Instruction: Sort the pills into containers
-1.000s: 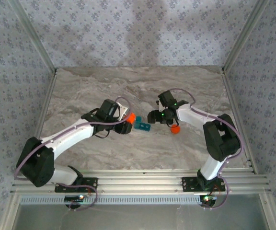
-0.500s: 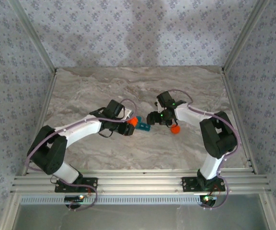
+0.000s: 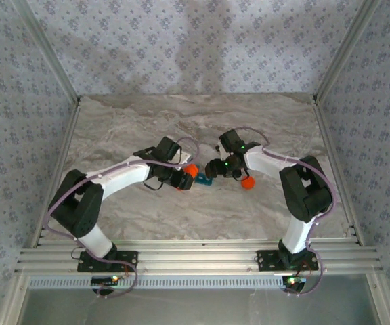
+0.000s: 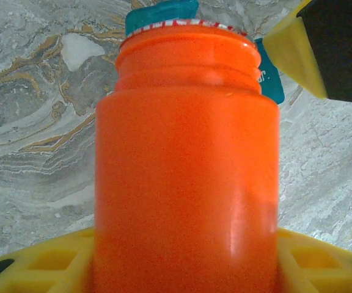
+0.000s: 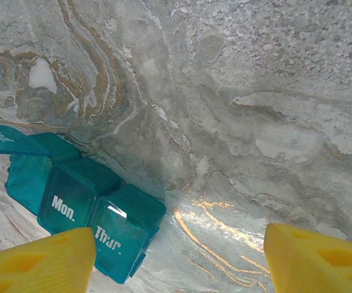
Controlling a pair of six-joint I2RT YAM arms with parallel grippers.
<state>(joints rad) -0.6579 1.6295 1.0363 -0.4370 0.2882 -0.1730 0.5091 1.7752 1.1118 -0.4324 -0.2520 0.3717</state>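
left gripper (image 3: 185, 177) clamps orange bottle (image 4: 185, 171) | marble table (image 3: 181, 122) | patterned walls (image 3: 181, 47)

I think I am working in a robot lab, inside a little test booth. Two robot arms, the left arm (image 3: 117, 177) and the right arm (image 3: 302, 193), are bolted to silver metal rails (image 3: 202, 257) at the near edge of a table (image 3: 134, 128) that looks like grey stone. Metal posts (image 3: 46, 51) stand at the corners. The walls (image 3: 181, 47) have the same small flower print on all three sides, like a screen put up around the table. Thin purple cables (image 3: 133, 269) run along the arms, and small green lights (image 3: 114, 279) glow by their bases.
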